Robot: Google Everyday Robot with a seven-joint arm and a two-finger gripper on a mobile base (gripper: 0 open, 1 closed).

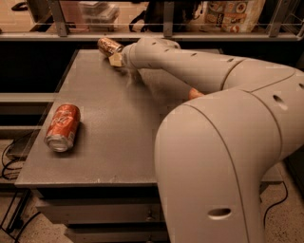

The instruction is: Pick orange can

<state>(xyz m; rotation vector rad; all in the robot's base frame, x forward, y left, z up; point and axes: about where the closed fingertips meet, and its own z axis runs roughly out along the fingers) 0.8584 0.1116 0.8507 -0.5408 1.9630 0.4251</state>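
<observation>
The orange can (108, 46) is a small dull coppery-orange can, tilted, on the grey table (99, 133) near its far edge. My gripper (115, 55) is at the far left end of my arm, shut on the orange can, not lifting it yet. The large beige arm (223, 118) fills the right side of the view and hides the right part of the table.
A bright red-orange can (62, 127) with white lettering lies on its side near the table's left edge. A bit of a round red-orange thing (194, 93) shows behind the arm. A rail and shelf with bags (232, 14) run behind the table.
</observation>
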